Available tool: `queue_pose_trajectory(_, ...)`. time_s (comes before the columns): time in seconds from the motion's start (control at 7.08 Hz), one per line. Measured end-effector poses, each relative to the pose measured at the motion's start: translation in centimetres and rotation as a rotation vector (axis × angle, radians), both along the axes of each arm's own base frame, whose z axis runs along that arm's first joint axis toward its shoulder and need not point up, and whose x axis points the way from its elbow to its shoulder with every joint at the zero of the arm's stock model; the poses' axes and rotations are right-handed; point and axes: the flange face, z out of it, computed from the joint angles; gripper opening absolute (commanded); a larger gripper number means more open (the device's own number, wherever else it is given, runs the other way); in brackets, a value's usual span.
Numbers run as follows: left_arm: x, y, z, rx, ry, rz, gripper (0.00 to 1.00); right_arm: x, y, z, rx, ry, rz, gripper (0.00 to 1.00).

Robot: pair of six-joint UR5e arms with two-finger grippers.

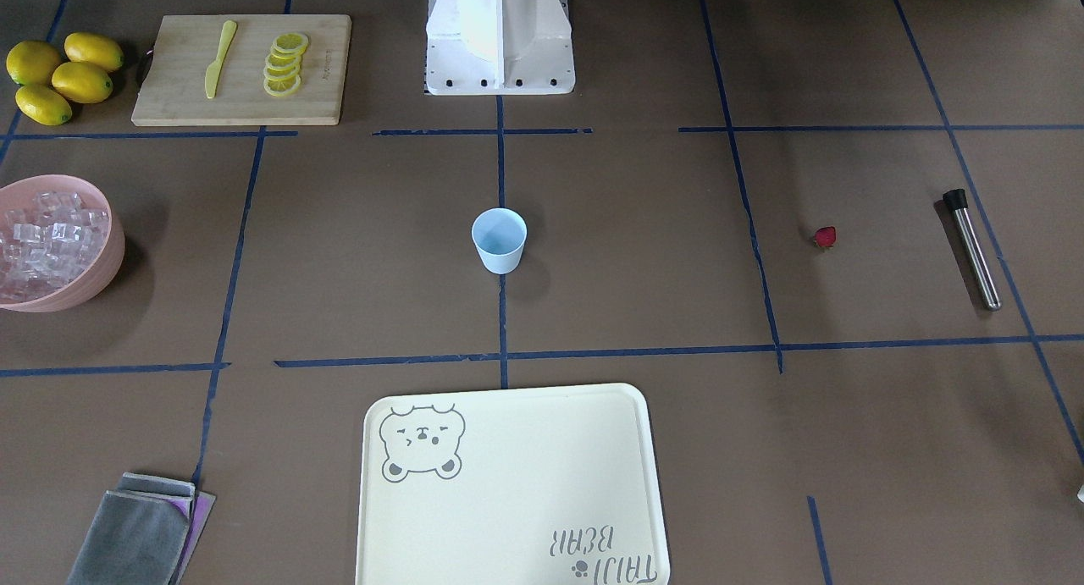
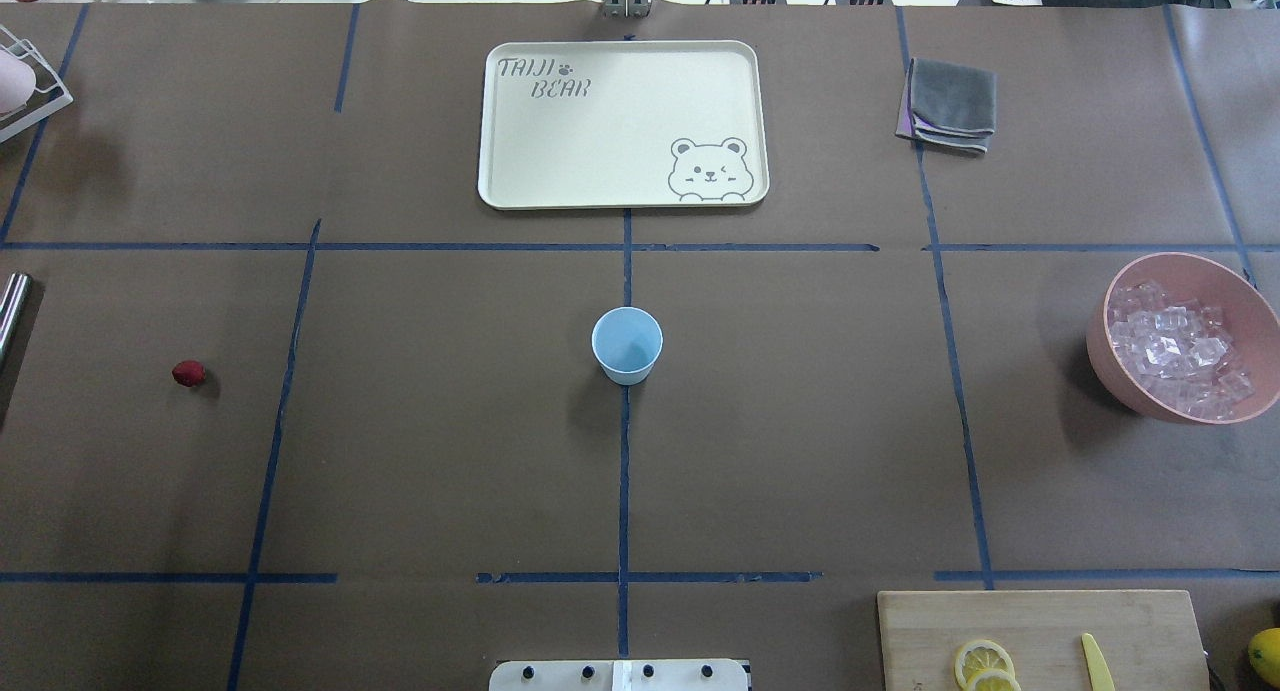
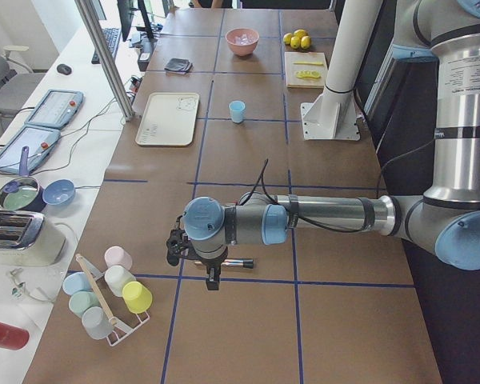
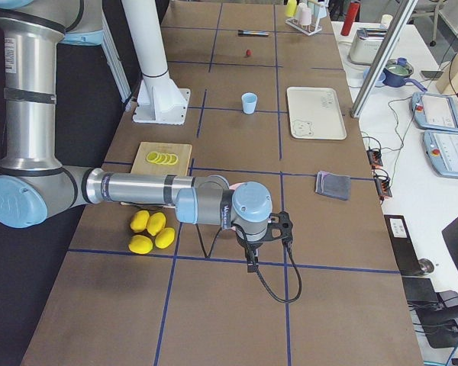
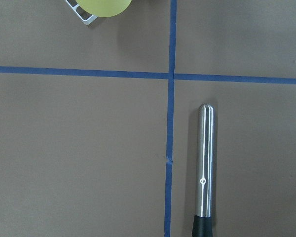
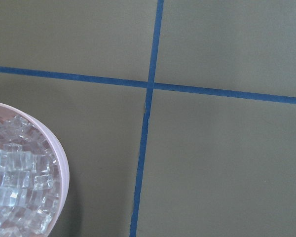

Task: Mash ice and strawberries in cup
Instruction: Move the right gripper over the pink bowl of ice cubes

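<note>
Ice (image 2: 1175, 346), hard and slippery, heaps in the pink bowl (image 2: 1180, 258) far right of the upright cup (image 2: 627, 344). Muddler (image 1: 974, 251), stiff and probably slick steel, lies far left of the cup, long axis running away from me, black end nearest; I'd grip it mid-shaft. Soft strawberry (image 2: 188, 373) lies between the two. Whether my left end effector (image 3: 176, 245) and right end effector (image 4: 284, 227) are clenched or released, I cannot tell.

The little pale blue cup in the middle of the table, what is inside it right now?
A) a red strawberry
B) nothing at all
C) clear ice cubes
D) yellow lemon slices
B: the small pale blue cup shows only its bare blue bottom; the clear ice cubes sit in the big pink bowl and the small dark red strawberry lies on the brown table.
</note>
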Motion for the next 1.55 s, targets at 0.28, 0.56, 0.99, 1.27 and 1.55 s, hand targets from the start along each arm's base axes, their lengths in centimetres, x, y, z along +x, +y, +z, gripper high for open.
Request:
queue_pose_trajectory(0.28,0.0,0.0,0.0,0.000,0.000,0.000,1.00,0.0,-0.1,-0.2,0.001,-0.001,0.003,1.00)
queue_pose_trajectory(0.56,0.0,0.0,0.0,0.002,0.000,0.001,1.00,0.0,-0.3,-0.5,-0.001,-0.002,0.010,1.00)
queue_pose_trajectory(0.99,0.0,0.1,0.0,0.008,0.000,0.002,1.00,-0.3,-1.0,-2.5,0.026,-0.009,0.017,1.00)
queue_pose_trajectory(1.27,0.0,0.0,-0.2,0.020,-0.001,0.001,1.00,-1.6,-1.7,-4.9,0.052,-0.010,0.009,1.00)
queue_pose_trajectory(1.55,0.0,-0.1,-0.3,0.030,-0.001,0.000,1.00,-6.3,-2.2,-8.5,0.058,0.000,-0.025,1.00)
